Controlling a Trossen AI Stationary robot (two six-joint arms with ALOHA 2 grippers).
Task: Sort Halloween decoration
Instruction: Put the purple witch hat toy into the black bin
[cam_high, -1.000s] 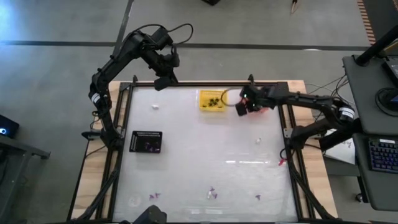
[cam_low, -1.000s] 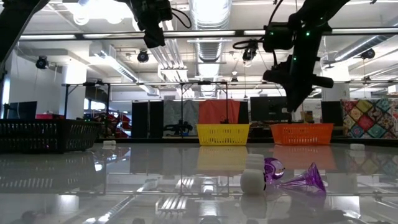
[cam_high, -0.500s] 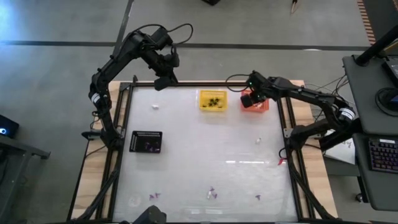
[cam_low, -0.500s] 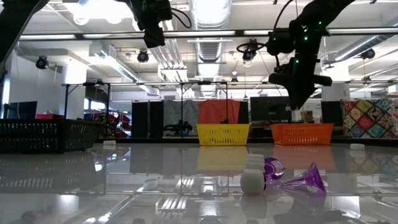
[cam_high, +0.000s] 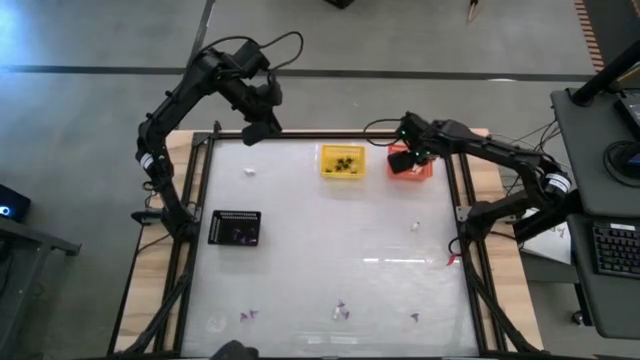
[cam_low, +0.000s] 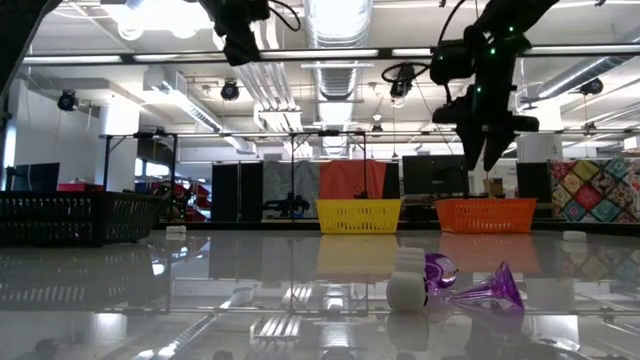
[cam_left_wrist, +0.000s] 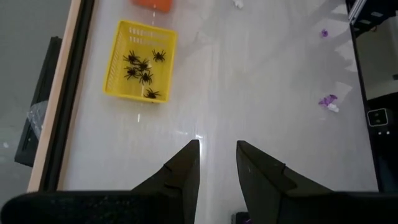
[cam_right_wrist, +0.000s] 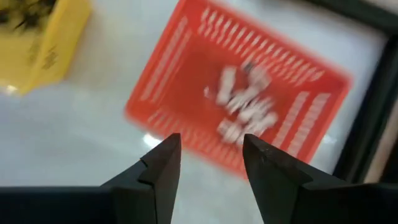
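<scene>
My right gripper (cam_high: 412, 150) hangs open above the orange basket (cam_high: 408, 165), fingers pointing down, nothing between them. Small white trinkets (cam_right_wrist: 245, 102) lie in that basket. Beside it, the yellow basket (cam_high: 342, 160) holds several black spiders (cam_left_wrist: 142, 68). The black basket (cam_high: 236, 227) at the left edge has purple pieces inside. Loose decorations lie on the table: white ones (cam_high: 249, 171) (cam_high: 415, 227) and purple ones near the front edge (cam_high: 343, 309) (cam_high: 247, 316) (cam_high: 414, 318). My left gripper (cam_high: 258, 128) waits high over the far left corner, open and empty (cam_left_wrist: 217, 146).
A black frame (cam_high: 190, 200) runs along the table's left and right sides, with wooden strips outside it. In the low view a white lump and a purple cone-shaped trinket (cam_low: 440, 280) lie close to the near edge. The table's middle is bare glossy white (cam_high: 320, 240).
My right gripper has shifted slightly at the orange basket, risen a little and opened. My left arm has drawn back slightly, its gripper a little higher.
</scene>
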